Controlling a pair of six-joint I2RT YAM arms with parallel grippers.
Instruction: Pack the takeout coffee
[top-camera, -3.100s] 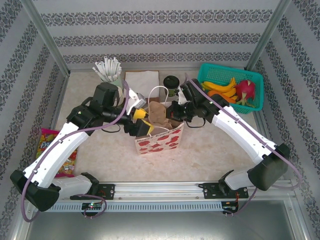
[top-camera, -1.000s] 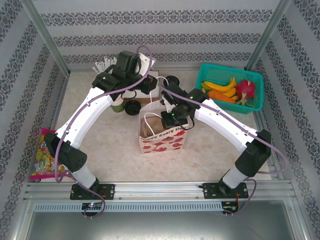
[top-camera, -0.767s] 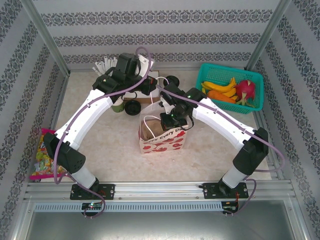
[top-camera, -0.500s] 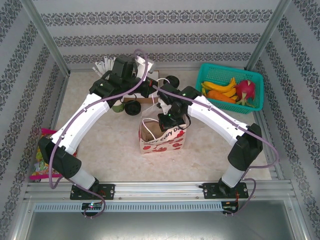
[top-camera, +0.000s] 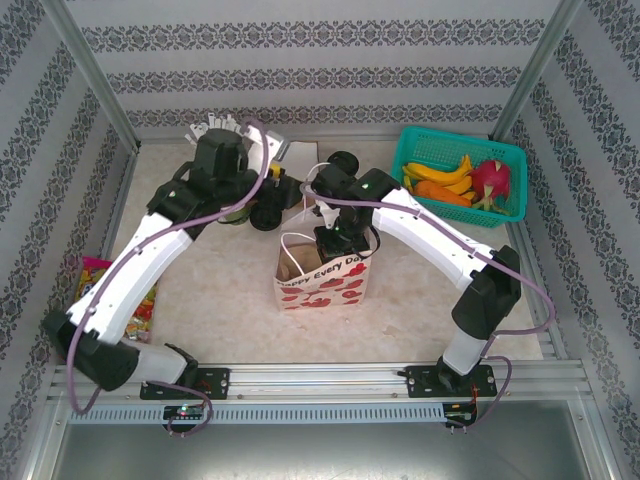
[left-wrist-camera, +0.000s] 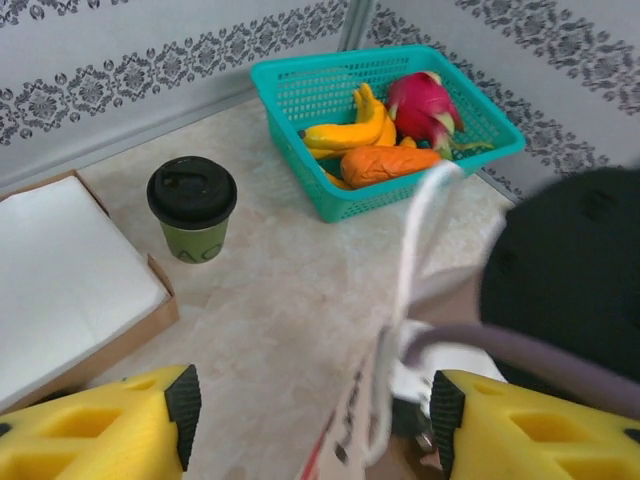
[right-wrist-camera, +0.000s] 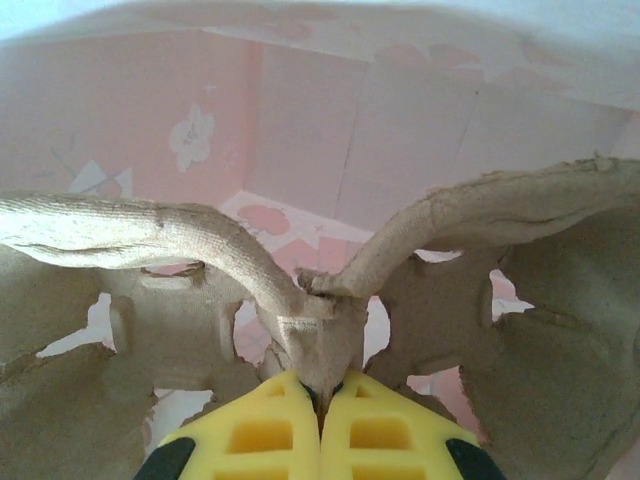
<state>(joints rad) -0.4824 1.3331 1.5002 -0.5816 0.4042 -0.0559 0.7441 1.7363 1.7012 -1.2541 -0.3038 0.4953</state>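
Right wrist: claw (right-wrist-camera: 320, 395) pinches cardboard carrier (right-wrist-camera: 150, 235) (inside bag (right-wrist-camera: 300, 120))

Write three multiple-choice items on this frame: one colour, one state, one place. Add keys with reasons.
1. What colour is the fruit basket?
A) teal B) red C) white
2. What state is the right gripper in?
A) open B) shut on the cardboard carrier C) shut on nothing
3. Where is the takeout coffee?
A) in the fruit basket B) held in the right gripper C) upright on the table

Key:
1 A: its mesh walls are teal in the left wrist view.
2 B: its yellow fingers meet, pinching the carrier's centre ridge.
3 C: it stands on bare tabletop, apart from the basket.
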